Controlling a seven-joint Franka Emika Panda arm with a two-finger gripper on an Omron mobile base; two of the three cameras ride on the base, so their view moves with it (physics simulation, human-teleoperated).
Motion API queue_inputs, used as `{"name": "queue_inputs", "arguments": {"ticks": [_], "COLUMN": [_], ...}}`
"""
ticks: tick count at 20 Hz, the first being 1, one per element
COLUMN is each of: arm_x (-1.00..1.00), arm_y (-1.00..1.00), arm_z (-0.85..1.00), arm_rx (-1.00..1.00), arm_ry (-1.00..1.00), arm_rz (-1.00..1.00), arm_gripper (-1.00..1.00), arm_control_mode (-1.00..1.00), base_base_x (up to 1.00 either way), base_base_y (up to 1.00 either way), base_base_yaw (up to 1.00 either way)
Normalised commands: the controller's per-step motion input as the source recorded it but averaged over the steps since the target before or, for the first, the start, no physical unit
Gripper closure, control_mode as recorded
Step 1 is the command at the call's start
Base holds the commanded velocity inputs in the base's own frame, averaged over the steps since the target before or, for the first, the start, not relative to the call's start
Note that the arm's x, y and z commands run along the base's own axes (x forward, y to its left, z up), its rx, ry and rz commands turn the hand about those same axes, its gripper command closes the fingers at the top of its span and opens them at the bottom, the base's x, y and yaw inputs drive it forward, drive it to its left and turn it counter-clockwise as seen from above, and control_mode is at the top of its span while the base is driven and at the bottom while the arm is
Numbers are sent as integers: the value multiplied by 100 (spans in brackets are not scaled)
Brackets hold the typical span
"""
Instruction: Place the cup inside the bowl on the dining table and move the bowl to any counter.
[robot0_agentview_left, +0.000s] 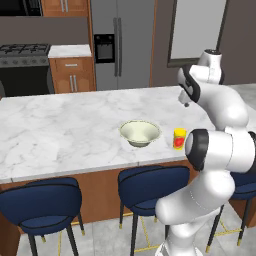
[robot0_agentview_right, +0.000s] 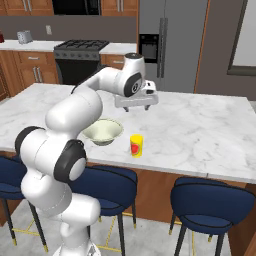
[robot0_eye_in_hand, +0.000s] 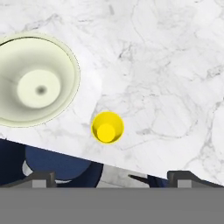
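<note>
We see the dining table (robot0_agentview_left: 60, 130) topped in smooth white marble with grey veins over a brown wooden base, and below the hand the bowl (robot0_eye_in_hand: 37, 81) looks like matt pale cream-green ceramic. Just beside it, the cup (robot0_eye_in_hand: 107, 127) is smooth yellow with a red patch, plastic-like. The stools (robot0_agentview_left: 42, 202) have navy, softly padded-looking seats on thin dark legs.

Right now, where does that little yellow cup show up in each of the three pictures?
Left base view: the cup stands right of centre, near the dining table's front edge, beside the arm.
Right base view: centre, just right of the bowl.
Hand view: seen from above, lower centre.
Shared landmark: the bowl, always close beside the cup, not touching it.
</note>
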Motion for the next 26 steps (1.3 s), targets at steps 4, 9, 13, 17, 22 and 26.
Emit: {"name": "queue_inputs", "arguments": {"ticks": [4,9,13,17,22,26], "arm_x": [0,0,-1,0,0,0], "arm_y": [-8,-4,0,0,0,0], "arm_z": [-4,-21,-22,-3,0,0], "arm_rx": [0,0,0,0,0,5], "arm_ry": [0,2,5,7,2,0], "arm_rz": [1,1,0,-7,-14,-15], "arm_gripper": [-100,-100,-100,-100,-100,-100], "arm_control_mode": [-100,-100,-100,-100,-100,-100], "base_base_x": [0,0,0,0,0,0], "base_base_y": [0,0,0,0,0,0], "base_base_yaw": [0,0,0,0,0,0]}}
